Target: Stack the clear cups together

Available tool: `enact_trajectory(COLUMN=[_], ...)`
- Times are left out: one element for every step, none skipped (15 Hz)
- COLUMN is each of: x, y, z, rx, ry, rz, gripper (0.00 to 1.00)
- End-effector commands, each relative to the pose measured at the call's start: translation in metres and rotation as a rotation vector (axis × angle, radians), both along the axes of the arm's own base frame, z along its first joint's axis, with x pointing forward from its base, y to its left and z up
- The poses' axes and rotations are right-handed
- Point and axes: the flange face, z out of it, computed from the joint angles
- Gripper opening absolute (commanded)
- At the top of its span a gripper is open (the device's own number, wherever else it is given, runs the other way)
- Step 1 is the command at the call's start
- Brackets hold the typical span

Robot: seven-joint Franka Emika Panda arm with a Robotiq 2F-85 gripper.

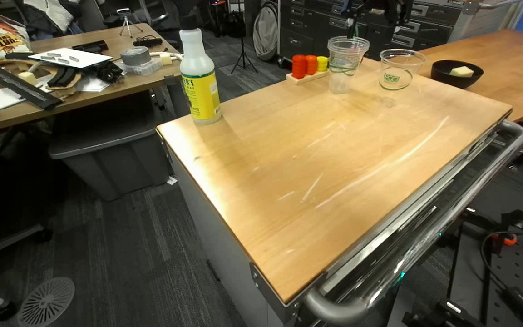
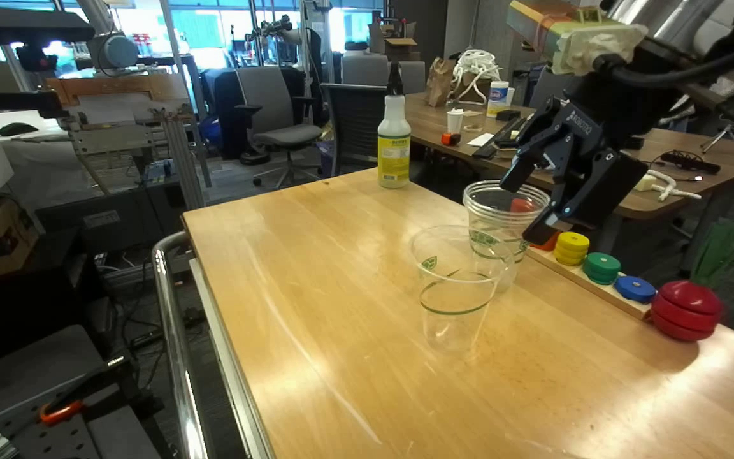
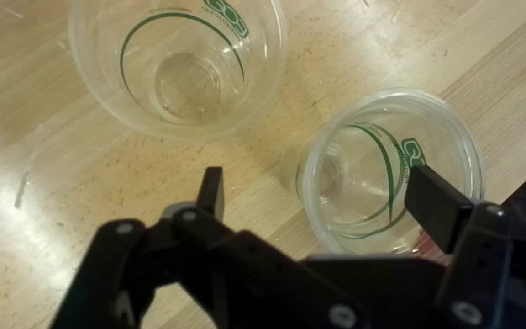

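The two black, flat-tipped fingers (image 3: 434,201) are spread wide apart and hold nothing. Just under one of them stands a stack of see-through plastic cups with green rings (image 3: 368,169); that finger shows over its mouth, and the other over the pale wooden bench (image 2: 329,274). They look higher than the rims; how much, I can't tell. Out ahead of the fingers is a loose see-through plastic cup with a green ring (image 2: 459,293), upright near the stack, not touching it. On the other side of the fingers is a wooden toy with coloured rings (image 2: 601,268).

I think the loose cup should go into the stack next. Come down with one finger inside its wall and one outside, then pinch softly, since thin plastic may bend. Lift it above the stack, keep it straight and lower it slowly.
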Motion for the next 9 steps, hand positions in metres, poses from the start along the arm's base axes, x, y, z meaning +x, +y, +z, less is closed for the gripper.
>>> enact_trajectory(x=[0.005,0.005,0.005,0.005,0.004,0.004,0.004,0.003,0.003], y=[0.000,0.001,0.002,0.004,0.007,0.009,0.011,0.013,0.015], z=[-0.003,-0.005,-0.006,-0.007,-0.006,-0.006,-0.006,-0.006,-0.006], rx=[0.006,0.011,0.011,0.015,0.016,0.017,0.022,0.029,0.034], ry=[0.027,0.029,0.032,0.032,0.033,0.034,0.034,0.033,0.031], rz=[0.013,0.014,0.016,0.018,0.023,0.030,0.035,0.039,0.042], gripper=[0.72,0.65,0.56,0.48,0.42,0.33,0.26,0.17,0.11])
